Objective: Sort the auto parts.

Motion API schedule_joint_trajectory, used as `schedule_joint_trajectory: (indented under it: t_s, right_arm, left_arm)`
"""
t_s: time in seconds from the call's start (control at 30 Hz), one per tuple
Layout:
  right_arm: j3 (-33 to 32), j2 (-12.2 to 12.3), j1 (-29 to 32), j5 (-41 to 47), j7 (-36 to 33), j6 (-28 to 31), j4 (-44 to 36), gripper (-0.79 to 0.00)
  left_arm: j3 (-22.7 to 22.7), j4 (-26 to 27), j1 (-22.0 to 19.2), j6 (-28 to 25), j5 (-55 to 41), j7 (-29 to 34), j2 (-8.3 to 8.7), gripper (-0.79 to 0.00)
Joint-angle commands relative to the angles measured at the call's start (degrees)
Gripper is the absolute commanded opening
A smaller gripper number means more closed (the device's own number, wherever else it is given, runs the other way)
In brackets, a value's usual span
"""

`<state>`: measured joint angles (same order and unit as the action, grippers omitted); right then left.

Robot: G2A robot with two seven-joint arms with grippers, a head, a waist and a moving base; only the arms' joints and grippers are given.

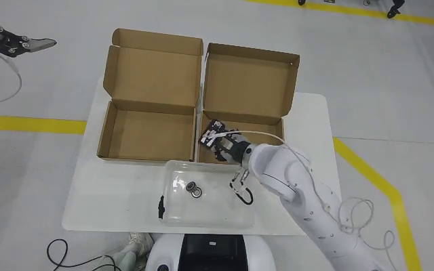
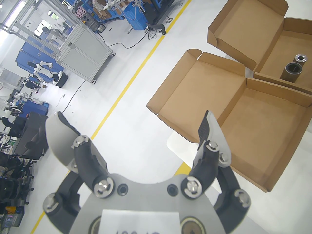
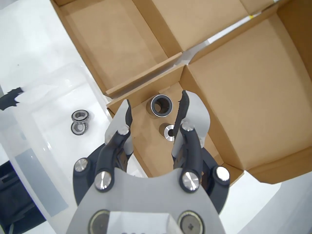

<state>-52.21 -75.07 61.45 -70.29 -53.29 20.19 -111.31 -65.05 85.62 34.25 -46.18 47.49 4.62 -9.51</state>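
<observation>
Right gripper (image 3: 156, 99): jaws spread, empty, over the near corner of the right box (image 3: 243, 93).
Inside the box: dark bushing (image 3: 161, 105); small metal sleeve (image 3: 168, 132), possibly a spacer, partly hidden.
Two bearings (image 3: 80, 121): touching, in the clear tray (image 1: 217, 210).
Left gripper (image 2: 132, 114): spread, empty, off the table (image 1: 81, 203).

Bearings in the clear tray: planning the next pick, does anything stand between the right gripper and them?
Nothing visible covers the bearings. The open right gripper hangs over the right box; only that box's low wall and the tray rim lie between.
</observation>
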Motion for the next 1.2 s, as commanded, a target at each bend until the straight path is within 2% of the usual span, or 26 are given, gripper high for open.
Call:
schedule_joint_trajectory:
  t_s: [0.0, 0.07, 0.37, 0.53, 0.67, 0.87, 1.17]
  right_arm:
    - [-0.30, 0.26, 0.83, -0.16, 0.79, 1.94, -1.92, -0.443]
    - [-0.76, 0.62, 2.04, 0.51, 3.42, 5.35, -3.05, -0.446]
    - [-2.80, 2.52, 11.34, -0.99, 12.46, 13.87, -4.56, -0.443]
    - [-1.34, 3.08, 14.09, -2.91, 13.67, 16.51, -3.66, -0.437]
    - [0.42, 3.18, 14.94, -3.25, 12.50, 16.27, -2.01, -0.431]
    - [2.91, 2.80, 14.36, -2.21, 10.24, 12.64, 1.97, -0.428]
    - [8.71, 1.14, 9.59, -0.97, 9.02, 8.73, 9.58, -0.431]
  left_arm:
    - [0.00, 0.00, 0.00, 0.00, 0.00, 0.00, 0.00, 0.000]
    - [0.00, 0.00, 0.00, 0.00, 0.00, 0.00, 0.00, 0.000]
    - [0.00, 0.00, 0.00, 0.00, 0.00, 0.00, 0.00, 0.000]
    - [0.00, 0.00, 0.00, 0.00, 0.00, 0.00, 0.00, 0.000]
    - [0.00, 0.00, 0.00, 0.00, 0.00, 0.00, 0.00, 0.000]
    - [0.00, 0.00, 0.00, 0.00, 0.00, 0.00, 0.00, 0.000]
    - [0.00, 0.00, 0.00, 0.00, 0.00, 0.00, 0.00, 0.000]
